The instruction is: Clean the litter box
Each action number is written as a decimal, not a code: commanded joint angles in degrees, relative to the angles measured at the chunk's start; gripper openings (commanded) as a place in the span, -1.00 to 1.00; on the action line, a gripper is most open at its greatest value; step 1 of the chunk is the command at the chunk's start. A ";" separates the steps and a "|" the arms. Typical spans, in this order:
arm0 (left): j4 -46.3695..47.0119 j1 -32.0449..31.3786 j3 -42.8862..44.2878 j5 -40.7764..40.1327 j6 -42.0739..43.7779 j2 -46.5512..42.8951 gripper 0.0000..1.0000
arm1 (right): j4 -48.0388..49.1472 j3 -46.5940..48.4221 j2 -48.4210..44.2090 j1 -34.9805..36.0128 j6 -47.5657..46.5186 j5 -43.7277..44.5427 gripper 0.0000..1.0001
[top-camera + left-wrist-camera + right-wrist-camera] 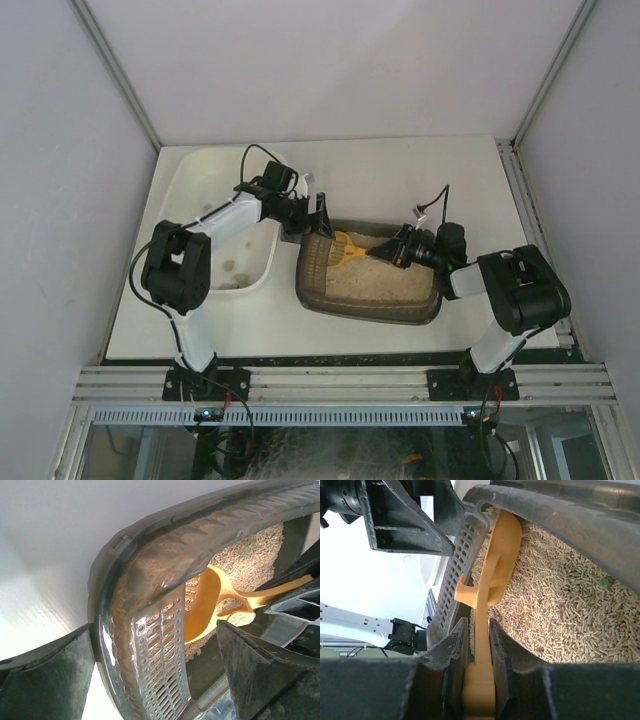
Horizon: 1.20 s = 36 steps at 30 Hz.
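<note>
The litter box [372, 310] is a dark grey-brown tray with beige pellet litter [560, 605] inside, lying mid-table. My left gripper [322, 226] stands open astride its left end; the perforated rim [160, 645] runs between the two fingers [265, 675]. My right gripper [384, 252] reaches in from the right and is shut on the handle of a yellow scoop [347, 250]. In the right wrist view that gripper [480, 625] clamps the thin handle, and the scoop's bowl [502, 555] rests on the litter against the left wall. A small green bit [605, 583] lies on the pellets.
A larger white tub [190, 185] stands left of the litter box, under the left arm. White walls close in the table on three sides. A metal rail [340, 382] runs along the near edge by the arm bases.
</note>
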 commanded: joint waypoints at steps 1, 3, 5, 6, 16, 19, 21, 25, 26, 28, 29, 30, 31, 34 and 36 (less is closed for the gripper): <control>3.01 -0.61 4.97 5.82 -0.12 -1.91 0.99 | -5.43 -1.52 -3.24 -1.32 -3.62 -0.14 -1.00; 2.86 -0.41 5.19 5.74 -0.12 -1.92 1.00 | -12.74 -1.36 -6.27 -1.44 -7.41 0.58 -1.00; 2.67 -0.13 5.39 5.61 0.18 -2.00 0.99 | -20.36 -0.95 -9.23 -1.91 -11.13 1.20 -1.00; 2.58 -0.04 5.32 5.46 0.35 -2.14 0.99 | -23.61 -0.91 -10.76 -2.17 -12.73 1.55 -1.00; 2.49 0.73 4.94 5.44 0.63 -2.36 0.99 | -37.11 -0.94 -16.87 -2.78 -17.82 4.53 -1.00; 2.45 1.06 4.87 5.45 0.78 -2.36 1.00 | -40.06 -1.65 -19.41 -2.87 -18.46 5.89 -1.00; 2.49 1.20 4.87 5.42 0.85 -2.36 0.99 | -41.69 -2.27 -21.85 -3.17 -18.70 6.59 -1.00; 2.43 1.40 4.65 5.61 0.98 -2.36 1.00 | -43.32 -4.86 -27.33 -4.69 -18.05 7.20 -1.00; 2.51 1.40 4.57 5.58 1.01 -2.36 0.99 | -43.11 -5.90 -28.78 -5.41 -17.32 7.24 -1.00; 2.73 1.42 4.31 5.44 1.07 -2.45 0.99 | -42.96 -7.67 -31.94 -6.58 -16.41 7.23 -1.00; 3.02 1.40 4.25 5.41 1.17 -2.52 0.99 | -42.91 -8.41 -33.19 -7.09 -16.01 7.00 -1.00; 3.33 1.44 4.04 5.40 1.26 -2.72 0.99 | -42.95 -9.02 -34.37 -7.58 -15.61 6.72 -1.00; 3.72 1.44 3.85 5.29 1.30 -2.98 0.99 | -42.98 -9.68 -35.42 -8.03 -15.24 6.58 -1.00; 3.92 1.49 3.75 4.65 1.63 -3.48 0.99 | -42.46 -11.49 -38.62 -9.52 -13.92 5.71 -1.00; 3.91 1.59 3.88 4.57 1.64 -3.51 0.99 | -42.01 -12.35 -40.20 -10.52 -12.99 5.23 -1.00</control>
